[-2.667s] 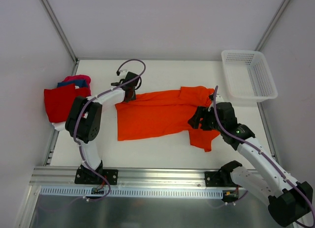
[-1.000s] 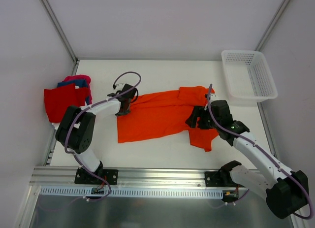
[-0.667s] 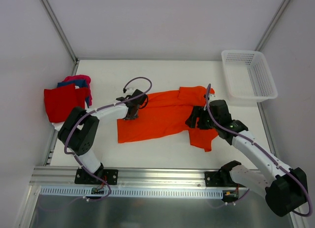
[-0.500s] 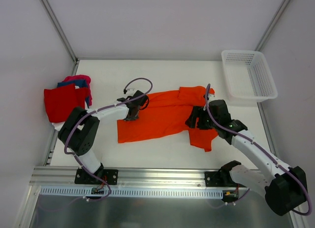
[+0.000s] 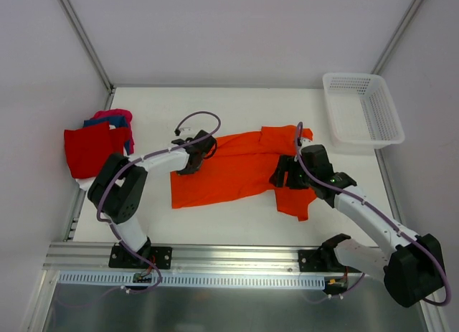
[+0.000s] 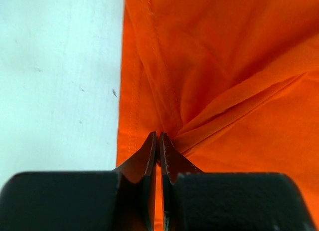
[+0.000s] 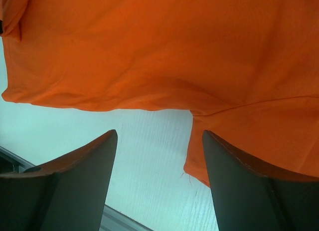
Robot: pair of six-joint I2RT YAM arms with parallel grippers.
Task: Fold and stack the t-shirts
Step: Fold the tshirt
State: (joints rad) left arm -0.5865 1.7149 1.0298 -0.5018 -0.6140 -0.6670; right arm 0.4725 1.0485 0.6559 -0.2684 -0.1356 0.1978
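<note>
— Where do we see the orange t-shirt (image 5: 237, 171)?

— We see it lying spread out in the middle of the white table (image 5: 237, 110), a bit crumpled on its right side.

— What is our left gripper (image 6: 158, 136) doing?

— It is pinched tight on the left edge of the shirt, by the stitched hem. The cloth bunches into folds that run out from the tips.

— And our right gripper (image 7: 158, 136)?

— Its two fingers stand wide apart with nothing between them. It is over the shirt's right part, and under it we see the cloth's edge and bare table.

— Where are the other shirts?

— We see the red t-shirt (image 5: 90, 149) at the far left edge, lying over the blue t-shirt (image 5: 97, 121) and the pink t-shirt (image 5: 115, 115). The white basket (image 5: 362, 110) sits in the far right corner.
</note>
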